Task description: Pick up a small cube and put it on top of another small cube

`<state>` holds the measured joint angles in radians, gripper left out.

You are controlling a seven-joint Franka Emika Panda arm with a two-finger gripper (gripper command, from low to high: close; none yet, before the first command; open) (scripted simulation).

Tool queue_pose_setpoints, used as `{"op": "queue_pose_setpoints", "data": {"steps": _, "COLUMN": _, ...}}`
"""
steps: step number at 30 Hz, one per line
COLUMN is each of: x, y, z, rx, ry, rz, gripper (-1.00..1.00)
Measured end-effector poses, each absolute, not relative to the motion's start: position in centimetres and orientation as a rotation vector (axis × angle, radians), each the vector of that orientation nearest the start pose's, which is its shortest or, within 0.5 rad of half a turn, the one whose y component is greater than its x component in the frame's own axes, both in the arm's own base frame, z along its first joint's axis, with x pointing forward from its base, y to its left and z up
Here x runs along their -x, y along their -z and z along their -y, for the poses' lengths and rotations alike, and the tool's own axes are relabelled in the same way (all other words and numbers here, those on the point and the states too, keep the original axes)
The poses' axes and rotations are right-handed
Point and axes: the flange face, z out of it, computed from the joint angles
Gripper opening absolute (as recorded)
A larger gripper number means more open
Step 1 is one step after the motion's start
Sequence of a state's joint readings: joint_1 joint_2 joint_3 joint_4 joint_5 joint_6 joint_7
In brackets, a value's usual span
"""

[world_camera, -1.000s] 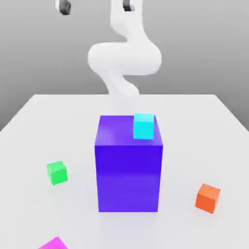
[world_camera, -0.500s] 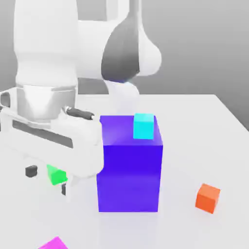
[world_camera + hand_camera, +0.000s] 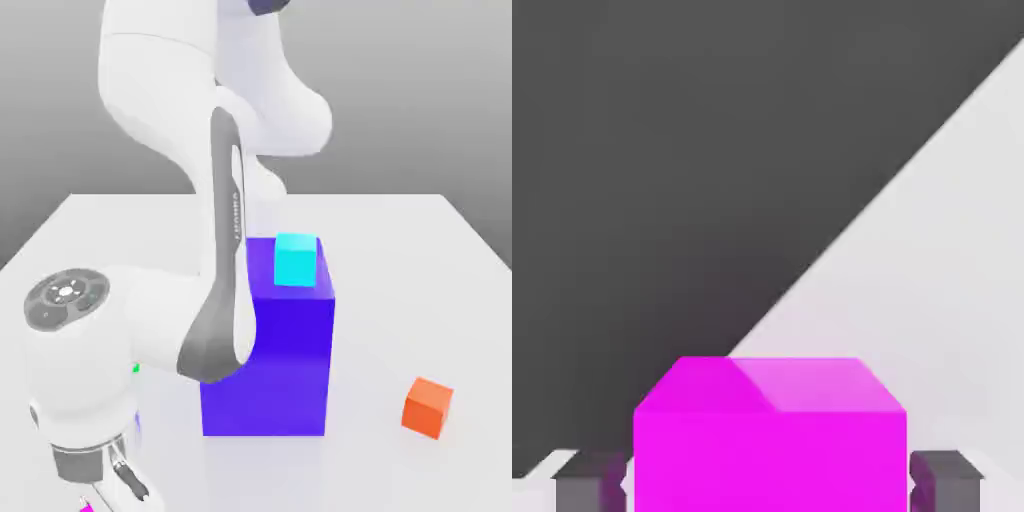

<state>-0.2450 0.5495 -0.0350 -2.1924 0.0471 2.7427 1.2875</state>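
Exterior view, arm: the white robot arm (image 3: 190,200) bends down over the front corner of the white table (image 3: 420,250) on the exterior view's left, and it covers much of that side.
Exterior view, gripper: the two-finger gripper (image 3: 105,490) hangs under the round white wrist, very low, just above the table's front edge.
Exterior view, magenta cube: a small piece of the small plain magenta cube (image 3: 86,507) shows right under the gripper, at the lower border of the picture.
Exterior view, green cube: only a tiny bright green spot of the small plain green cube (image 3: 135,368) is visible, behind the arm's grey elbow part; the rest is hidden.
Exterior view, purple block: the big purple block (image 3: 285,365) stands in the middle of the table, partly covered by the arm.
Exterior view, cyan cube: the small cyan cube (image 3: 296,260) sits on top of the purple block, near its right edge.
Exterior view, orange cube: the small orange cube (image 3: 428,407) lies on the table on the exterior view's right, well apart from the block.
Hand view, magenta cube: the cube (image 3: 770,435) is very close to the camera, between the two fingers.
Hand view, fingers: the dark grey fingertips (image 3: 948,480) stand one at each side of the cube, just beside or touching its side faces; the jaws are pressed in and pinch the magenta cube.
Hand view, table: the white surface (image 3: 952,250) lies behind the cube.
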Motion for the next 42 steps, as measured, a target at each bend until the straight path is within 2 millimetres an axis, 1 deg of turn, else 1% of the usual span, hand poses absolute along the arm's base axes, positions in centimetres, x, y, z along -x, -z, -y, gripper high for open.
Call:
{"op": "queue_pose_setpoints", "data": {"steps": 1, "x": -52.7, "y": -13.1, "z": 15.4, "rx": 2.182, "ry": 0.002, "rz": -2.259, "gripper": -1.00}}
{"op": "queue_pose_setpoints", "data": {"steps": 2, "x": -52.7, "y": -12.7, "z": 15.4, "rx": 2.182, "ry": 0.002, "rz": -2.259, "gripper": -1.00}}
{"op": "queue_pose_setpoints", "data": {"steps": 3, "x": -52.7, "y": -13.2, "z": 15.4, "rx": 2.181, "ry": 0.002, "rz": -2.260, "gripper": -1.00}}
{"op": "queue_pose_setpoints", "data": {"steps": 5, "x": -52.7, "y": -15.5, "z": 15.5, "rx": 2.181, "ry": 0.001, "rz": -2.260, "gripper": -1.00}}
{"op": "queue_pose_setpoints", "data": {"steps": 7, "x": -52.6, "y": -18.2, "z": 15.5, "rx": 2.182, "ry": 0.002, "rz": -2.260, "gripper": -1.00}}
{"op": "queue_pose_setpoints", "data": {"steps": 8, "x": -51.9, "y": -19.2, "z": 16.1, "rx": 2.188, "ry": 0.012, "rz": -2.270, "gripper": -1.00}}
{"op": "queue_pose_setpoints", "data": {"steps": 12, "x": -46.5, "y": -21.9, "z": 19.9, "rx": 2.209, "ry": 0.061, "rz": -2.330, "gripper": -1.00}}
{"op": "queue_pose_setpoints", "data": {"steps": 15, "x": -42.0, "y": -23.5, "z": 22.2, "rx": 2.207, "ry": 0.081, "rz": -2.370, "gripper": -1.00}}
{"op": "queue_pose_setpoints", "data": {"steps": 17, "x": -38.4, "y": -24.3, "z": 23.9, "rx": 2.177, "ry": 0.083, "rz": -2.409, "gripper": -1.00}}
{"op": "queue_pose_setpoints", "data": {"steps": 20, "x": -33.6, "y": -25.1, "z": 24.9, "rx": 2.143, "ry": 0.073, "rz": -2.436, "gripper": -1.00}}
{"op": "queue_pose_setpoints", "data": {"steps": 23, "x": -29.7, "y": -25.3, "z": 24.1, "rx": 2.135, "ry": 0.053, "rz": -2.411, "gripper": -1.00}}
{"op": "queue_pose_setpoints", "data": {"steps": 27, "x": -24.7, "y": -24.7, "z": 22.5, "rx": 2.093, "ry": 0.011, "rz": -2.368, "gripper": -1.00}}
{"op": "queue_pose_setpoints", "data": {"steps": 29, "x": -24.0, "y": -23.7, "z": 22.0, "rx": 2.084, "ry": 0.002, "rz": -2.351, "gripper": -1.00}}
{"op": "queue_pose_setpoints", "data": {"steps": 36, "x": -23.9, "y": -19.0, "z": 21.8, "rx": 2.084, "ry": -0.001, "rz": -2.341, "gripper": -1.00}}
{"op": "queue_pose_setpoints", "data": {"steps": 37, "x": -23.7, "y": -18.2, "z": 21.9, "rx": 2.081, "ry": -0.001, "rz": -2.347, "gripper": 1.00}}
{"op": "queue_pose_setpoints", "data": {"steps": 42, "x": -24.3, "y": -18.2, "z": 21.3, "rx": 2.111, "ry": -0.002, "rz": -2.320, "gripper": 1.00}}
